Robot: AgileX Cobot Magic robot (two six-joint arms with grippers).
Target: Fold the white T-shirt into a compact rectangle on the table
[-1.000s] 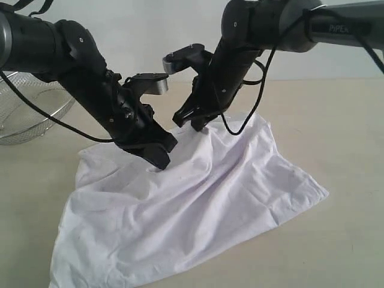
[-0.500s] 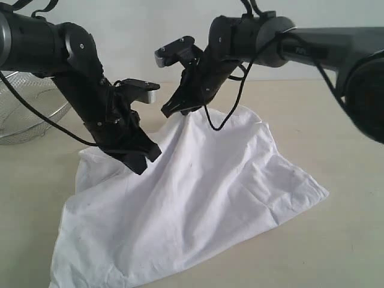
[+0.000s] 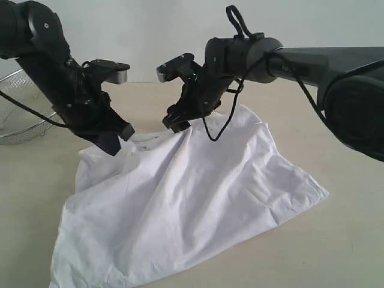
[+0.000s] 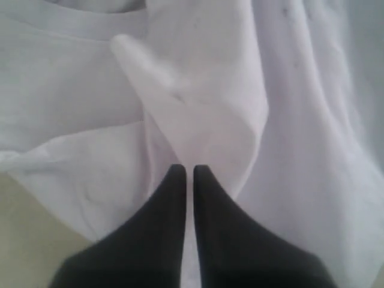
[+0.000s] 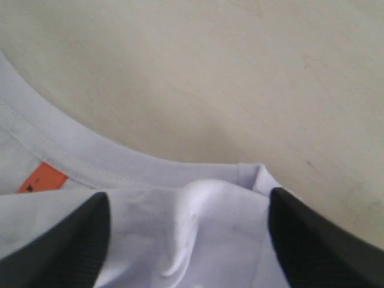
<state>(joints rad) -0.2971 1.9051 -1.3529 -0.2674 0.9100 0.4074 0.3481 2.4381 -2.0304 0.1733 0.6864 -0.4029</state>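
Note:
The white T-shirt (image 3: pixel 198 198) lies crumpled on the pale table (image 3: pixel 336 138), its far edge raised. My left gripper (image 3: pixel 120 139) is at the shirt's far left part. In the left wrist view its fingers (image 4: pixel 187 171) are pressed together above a fold of white cloth (image 4: pixel 198 108). My right gripper (image 3: pixel 173 123) hangs over the far middle edge. Its jaws (image 5: pixel 189 201) stand wide apart, with a loose hump of the shirt (image 5: pixel 198 240) between them and untouched. An orange neck tag (image 5: pixel 42 178) shows beside the collar seam.
A round wire-mesh basket (image 3: pixel 24 114) stands at the far left of the table, behind the left arm. Bare tabletop (image 5: pixel 240 78) lies beyond the shirt's collar and to the right of the shirt.
The right gripper has opened and let go of the shirt's far edge, which has sagged. The left gripper has moved to the left and slightly up.

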